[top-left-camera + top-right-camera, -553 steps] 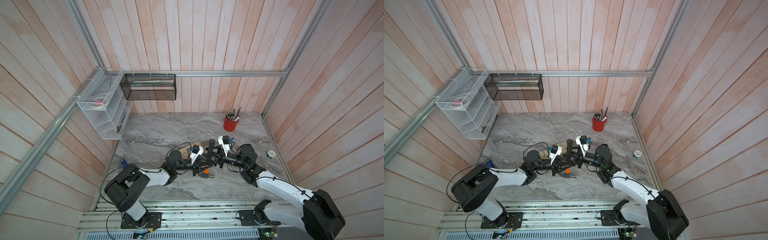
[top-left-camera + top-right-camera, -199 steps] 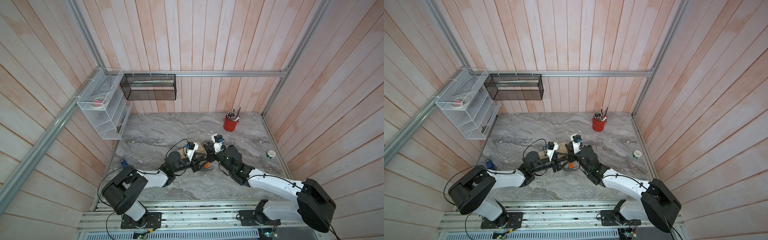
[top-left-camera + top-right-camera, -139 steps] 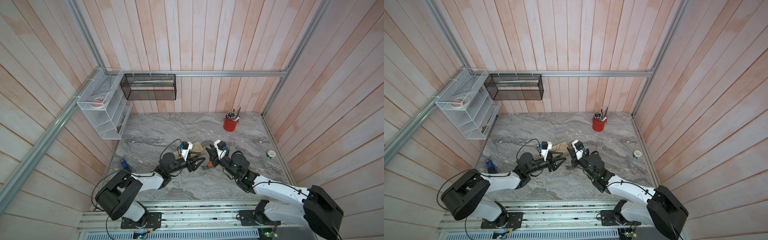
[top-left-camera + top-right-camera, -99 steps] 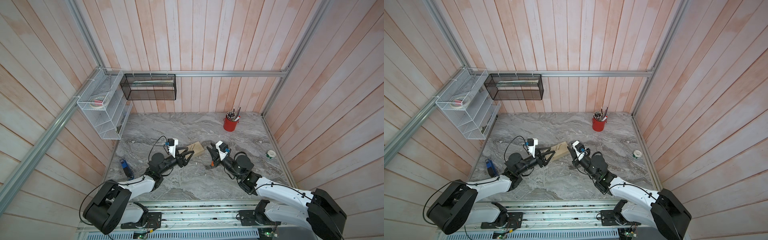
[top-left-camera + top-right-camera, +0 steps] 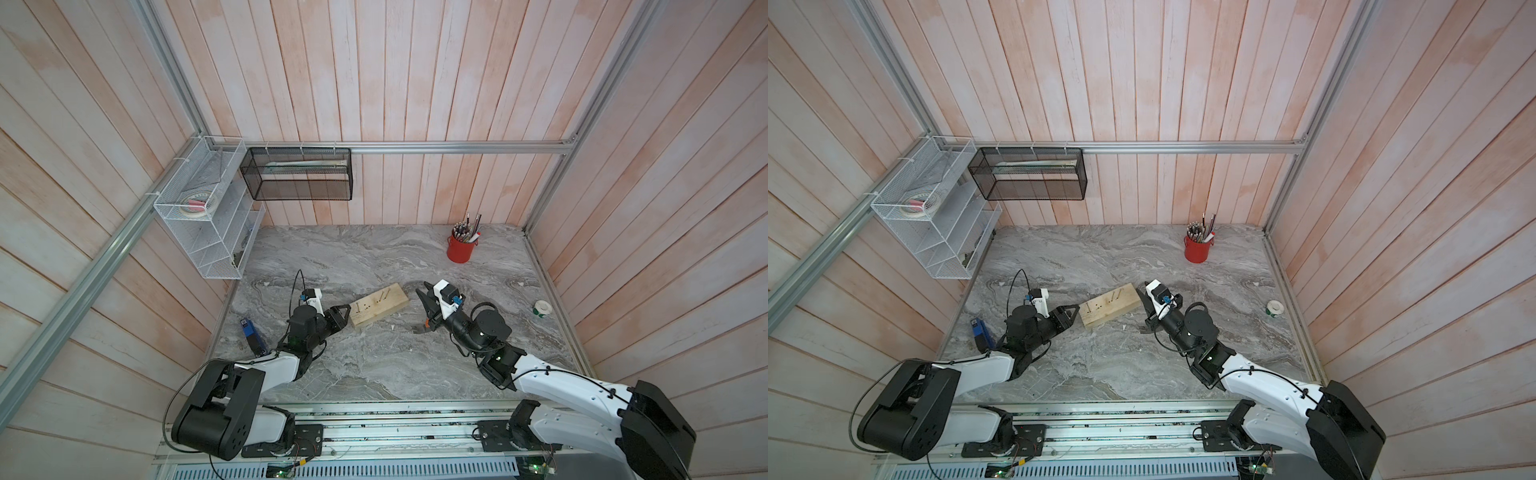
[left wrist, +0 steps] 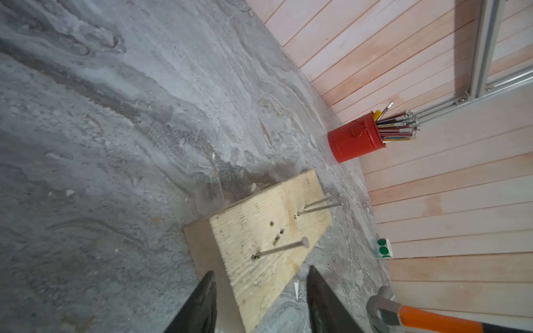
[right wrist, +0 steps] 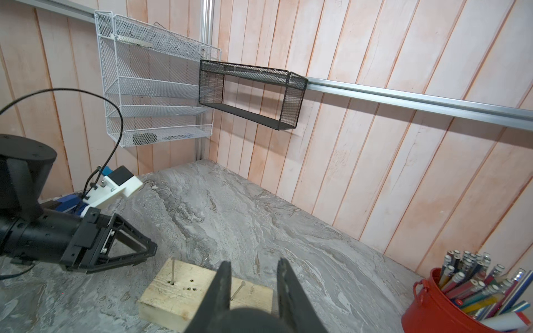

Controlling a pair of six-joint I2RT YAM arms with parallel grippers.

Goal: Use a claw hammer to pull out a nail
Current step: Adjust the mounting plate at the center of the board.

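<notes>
Grey marble desk (image 5: 374, 365) is shown in both top views, a nailed wooden block (image 5: 379, 306) lying between left hand (image 5: 343, 317) and right hand (image 5: 424, 296). By the left wrist view, the left hand's jaws are spread at the block's end, with the claw hammer (image 6: 383, 310) near. By the right wrist view, the right hand is clamped on its black handle.

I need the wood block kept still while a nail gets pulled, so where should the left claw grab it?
I'd take the wood block by its short end facing the left claw, coming in level along the table, one finger on each long side. It lies flat, that end is free, and its sides are straight; stay low, under the nail standing near that end.
</notes>
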